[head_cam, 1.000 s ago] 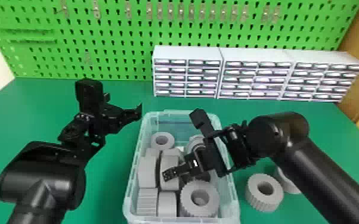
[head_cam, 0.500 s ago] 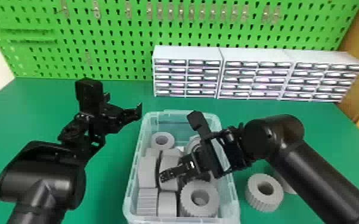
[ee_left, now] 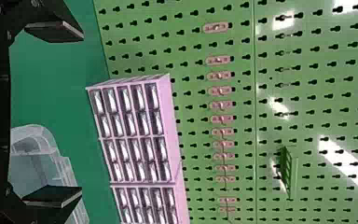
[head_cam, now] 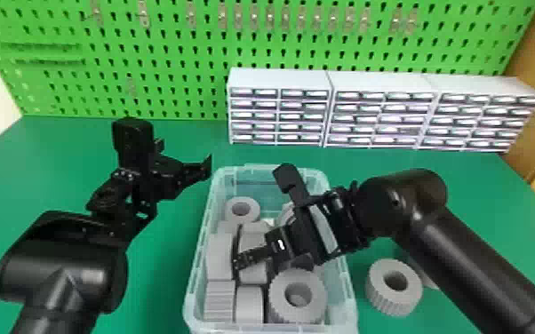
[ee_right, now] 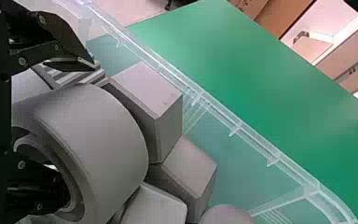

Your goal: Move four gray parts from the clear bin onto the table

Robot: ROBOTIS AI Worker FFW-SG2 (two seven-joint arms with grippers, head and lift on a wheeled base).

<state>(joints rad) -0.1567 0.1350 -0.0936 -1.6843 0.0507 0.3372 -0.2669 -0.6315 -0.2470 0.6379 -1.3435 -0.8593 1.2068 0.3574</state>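
While the 2 right fingers flank a gray part, square the grip before lifting

Because neighbours crowd the target, the right gripper (head_cam: 268, 264) should, in the head view, close gently, then rise straight up until the load clears the rim, and only afterwards swing towards 4 o'clock. Its target is a gray part (head_cam: 253, 248) standing on edge inside the clear bin (head_cam: 352, 306), close to the centre. On the table (head_cam: 160, 306), at the bin's 4 o'clock, lies a finished part (head_cam: 392, 284), ribbed round the outside with a round bore; another pokes out behind the right arm.

In the left wrist view, the left gripper (ee_left: 80, 114) has its fingers wide apart, holding nothing; it is best kept idle.

In the right wrist view, 1 finger is at the target's bore and the other beyond its outer edge, spread around the ring; whether either presses, I cannot tell. Seating both evenly would stop it twisting. The ring looks matte, smooth and thick-walled, with a rounded, bulging side; angular gray blocks (ee_right: 147, 93) crowd it and could snag.
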